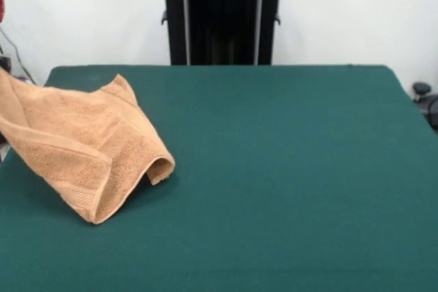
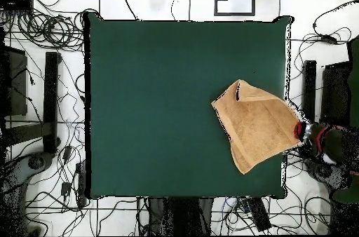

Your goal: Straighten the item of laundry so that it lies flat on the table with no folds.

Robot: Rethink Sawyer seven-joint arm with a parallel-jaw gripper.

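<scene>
Plainly, the orange-tan towel (image 1: 82,145) lies rumpled and folded over itself at the left side of the green table (image 1: 274,169) in the front view, one end lifted off past the table's edge. From overhead the towel (image 2: 256,125) sits at the table's (image 2: 154,108) right edge, where the robot's gripper (image 2: 312,136) holds its corner. The front view does not show the robot's gripper, only its black pedestal (image 1: 222,15) behind the table.

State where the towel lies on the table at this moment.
In the front view the towel lies crumpled at the green table's left edge. In the overhead view it sits at the right edge, one corner held up by the robot's gripper.
</scene>
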